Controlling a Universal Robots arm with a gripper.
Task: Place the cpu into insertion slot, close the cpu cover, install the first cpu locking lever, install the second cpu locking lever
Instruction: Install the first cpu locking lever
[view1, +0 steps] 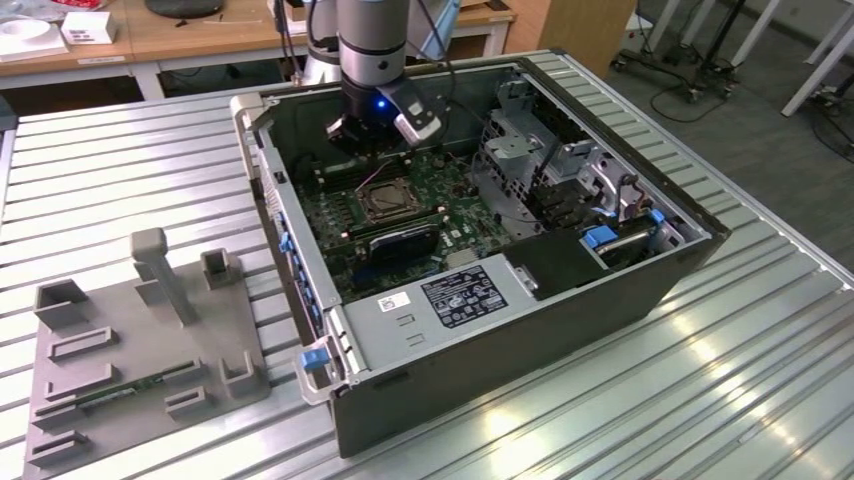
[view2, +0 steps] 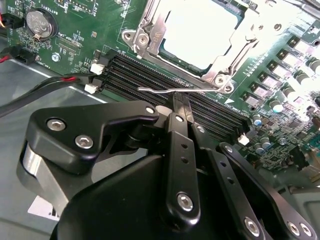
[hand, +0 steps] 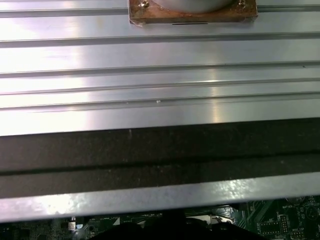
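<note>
The insertion slot sits in the middle of the green motherboard inside the open computer case. In the second wrist view the pale cpu lies flat in it, and the silvery cpu cover is folded down around it. A thin wire locking lever sticks out from the socket's corner over the long black slots. My gripper is shut, with its dark fingertips together and right at this lever. In the exterior view the gripper hangs just behind the socket.
Long black memory slots lie between gripper and socket, with a coin battery and red and black cables nearby. The case wall and a drive cage hem the arm in. A grey parts fixture stands on the ribbed table.
</note>
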